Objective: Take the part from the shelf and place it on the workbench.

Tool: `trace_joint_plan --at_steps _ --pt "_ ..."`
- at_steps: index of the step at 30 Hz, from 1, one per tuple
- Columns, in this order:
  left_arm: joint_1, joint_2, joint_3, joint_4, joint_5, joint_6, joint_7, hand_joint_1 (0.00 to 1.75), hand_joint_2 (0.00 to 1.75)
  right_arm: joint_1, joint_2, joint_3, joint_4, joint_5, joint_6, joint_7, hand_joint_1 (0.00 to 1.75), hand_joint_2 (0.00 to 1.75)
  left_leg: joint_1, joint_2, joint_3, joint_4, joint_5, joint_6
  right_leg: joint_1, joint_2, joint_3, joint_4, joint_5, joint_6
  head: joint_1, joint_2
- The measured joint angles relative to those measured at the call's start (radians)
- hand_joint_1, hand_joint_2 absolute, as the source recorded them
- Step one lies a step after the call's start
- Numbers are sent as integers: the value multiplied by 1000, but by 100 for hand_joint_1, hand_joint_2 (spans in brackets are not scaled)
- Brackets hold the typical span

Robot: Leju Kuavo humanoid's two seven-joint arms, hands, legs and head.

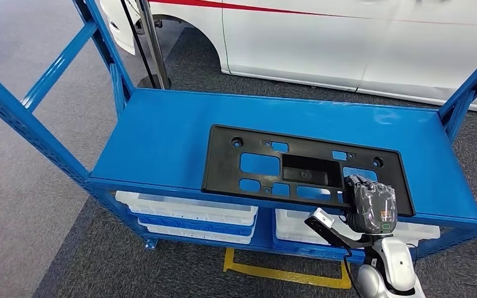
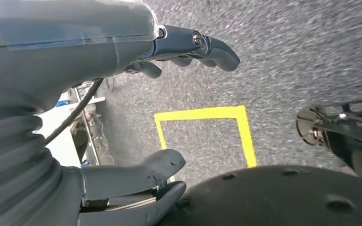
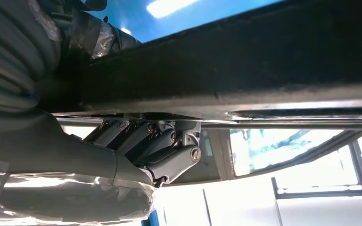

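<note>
**Right hand grips the part at the shelf edge**

We see the black part (image 1: 298, 169), a flat plate with several cut-outs, held just above the top board of the blue shelf (image 1: 161, 133). It is near the front edge, toward the right side of the board. Our right hand (image 1: 371, 205) is at the part's front right corner. In the right wrist view the fingers (image 3: 160, 141) are curled under the dark edge of the part (image 3: 235, 70), and the thumb side lies above it, so the hand clamps the part.

Our left hand (image 2: 136, 113) hangs over the grey floor (image 2: 301, 52), above a yellow line (image 2: 202, 114). Its fingers are apart from the thumb and hold nothing.

Under the top board stand white bins (image 1: 186, 211). Behind the shelf is a white car (image 1: 348, 37).
</note>
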Motion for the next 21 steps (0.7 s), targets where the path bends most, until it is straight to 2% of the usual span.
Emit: trace_joint_plan --at_steps 1,3,4,5,7,8,9,10,12,13,14,15,16,17,18,19,20,21 --pt "-1 0 0 0 0 0 0 0 175 1 0 0 0 0 0 0 169 175 1 0 47 -63 27 1 0 0 -9 4 5 3 0 0" --pt "-3 0 1 0 -1 1 0 0 175 1 -1 0 -3 -4 2 0 169 175 0 -1 138 -200 51 7 1 0 -23 12 14 13 0 0" --pt "-3 0 1 0 -1 1 0 0 175 1 -2 0 -4 -7 4 -1 169 175 -2 -1 161 -241 52 10 1 -1 -26 13 20 19 1 0" --pt "-4 0 2 0 -2 1 0 0 175 1 -2 0 -4 -11 5 -3 169 175 -5 -2 166 -257 49 14 1 -1 -28 12 27 26 1 0" --pt "-4 0 4 0 -2 1 0 0 175 1 -4 0 -5 -18 9 -6 169 175 -5 0 157 -265 65 25 -1 0 -29 8 38 39 1 0" --pt "-5 -1 5 0 -2 1 0 0 175 1 -5 1 -5 -22 12 -8 169 175 -3 2 152 -270 75 34 -1 2 -33 14 26 44 2 0" --pt "-7 -1 6 0 -3 1 0 0 175 1 -7 1 -5 -26 16 -8 169 175 -1 5 144 -274 87 44 -2 4 -42 36 -3 49 2 0" --pt "-8 -2 7 0 -3 1 0 0 175 1 -8 2 -5 -29 19 -8 169 175 0 7 134 -277 99 51 -3 5 -56 77 -48 53 2 0" --pt "-9 -2 9 0 -4 1 0 0 175 2 -11 3 -4 -34 24 -9 169 175 -3 7 106 -274 120 58 -3 7 -88 198 -138 59 2 0" --pt "-8 -2 10 0 -4 1 0 0 175 2 -11 4 -4 -38 27 -9 169 175 -4 8 90 -271 129 58 -3 7 -95 250 -157 61 2 0" --pt "-8 -2 10 0 -4 1 0 0 175 2 -11 4 -4 -42 30 -9 169 175 -6 8 75 -267 137 58 -2 7 -90 274 -152 61 2 0" --pt "-8 -2 11 0 -4 1 0 0 175 2 -11 5 -4 -46 34 -9 169 175 -7 8 60 -262 144 56 -2 7 -69 265 -131 60 2 0" --pt "-8 -2 11 0 -4 1 0 0 175 2 -11 5 -4 -49 37 -9 169 175 -7 7 46 -256 150 55 -2 7 -28 220 -102 56 2 0" --pt "-8 -2 11 0 -4 1 0 0 175 2 -11 5 -4 -51 38 -9 169 175 -8 7 35 -250 156 53 0 7 22 151 -86 51 2 0" --pt "-9 -3 11 0 -4 1 0 0 175 1 -11 5 -5 -52 39 -9 169 175 -9 6 26 -245 162 49 2 8 69 79 -82 45 1 0" --pt "-9 -3 11 0 -4 1 0 0 175 0 -11 5 -5 -52 39 -9 169 175 -11 6 21 -243 168 45 5 9 104 24 -84 39 1 0" --pt "-9 -3 11 0 -4 1 0 0 175 -1 -11 5 -6 -52 39 -10 169 175 -11 5 19 -243 175 40 8 10 120 -8 -91 34 1 0" --pt "-8 -4 11 0 -4 1 0 0 175 -2 -12 6 -7 -52 39 -10 169 175 -11 5 17 -246 184 34 11 10 123 -18 -90 30 1 0"
